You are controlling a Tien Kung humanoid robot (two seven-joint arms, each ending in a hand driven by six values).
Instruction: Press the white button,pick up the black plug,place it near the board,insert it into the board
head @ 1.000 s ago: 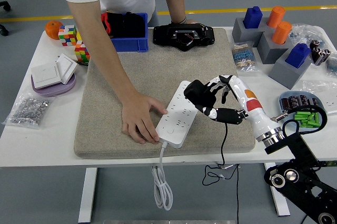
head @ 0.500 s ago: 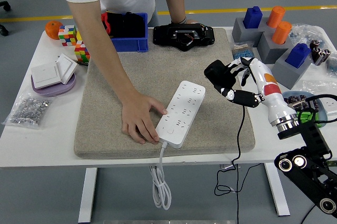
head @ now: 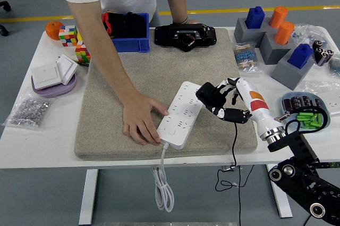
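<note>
A white power strip [head: 182, 113] lies diagonally on the grey felt mat [head: 154, 72], its white button at the near end. My right hand [head: 222, 101] is shut on the black plug [head: 209, 96] and holds it just right of the strip's far half, slightly above it. The plug's black cable [head: 234, 141] hangs down over the table's front edge. A person's hand [head: 139, 122] rests flat on the mat and presses the strip's near left corner. My left hand is out of view.
A black device [head: 185, 36] and a blue bin [head: 127, 32] stand at the mat's far edge. Grey blocks with blue and orange pegs [head: 276, 37] are at the far right. A tray of batteries and green parts [head: 305, 110] sits near my right wrist. Switches [head: 53, 74] lie left.
My right hand carried the plug up and to the right, away from the strip, then came back down and left so the plug is again beside the strip's far half.
</note>
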